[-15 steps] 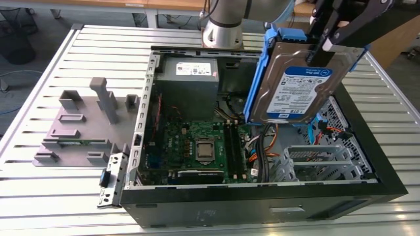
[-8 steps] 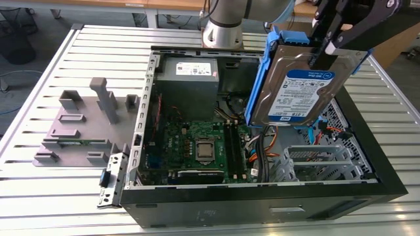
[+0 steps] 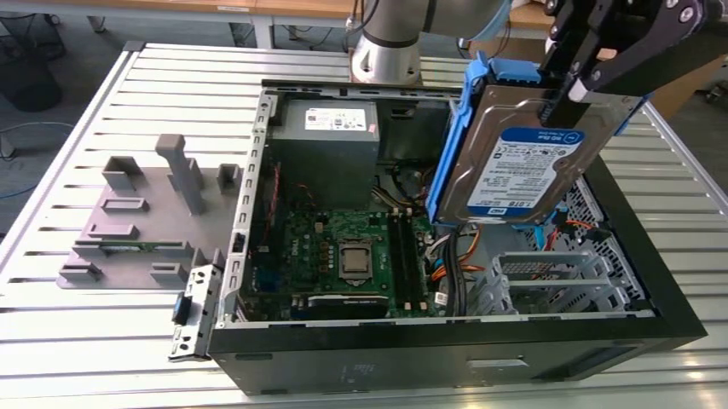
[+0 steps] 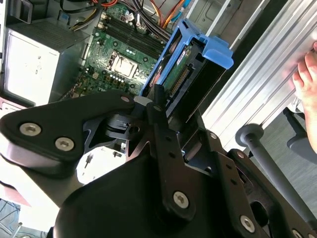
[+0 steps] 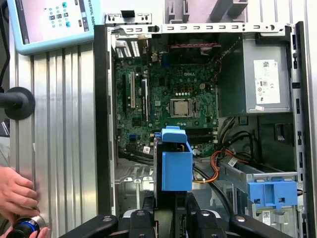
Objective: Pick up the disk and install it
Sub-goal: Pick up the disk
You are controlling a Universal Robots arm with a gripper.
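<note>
The disk (image 3: 517, 166), a silver-grey drive with a white-and-blue label in a blue bracket, hangs upright above the right side of the open computer case (image 3: 455, 341). My gripper (image 3: 565, 95) is shut on its upper edge. In the second wrist view the disk (image 4: 195, 62) shows edge-on beyond the black fingers (image 4: 157, 96), over the motherboard. In the first wrist view the blue bracket of the disk (image 5: 176, 163) sits just ahead of the gripper (image 5: 171, 210), above the case's lower bay area.
Inside the case lie the motherboard (image 3: 341, 256), the grey power supply (image 3: 327, 128) and a metal drive cage (image 3: 546, 273). A second blue bracket (image 5: 272, 193) sits in the case. A grey fixture (image 3: 142, 221) stands on the slatted table. A person's hand (image 5: 17, 193) rests beside the case.
</note>
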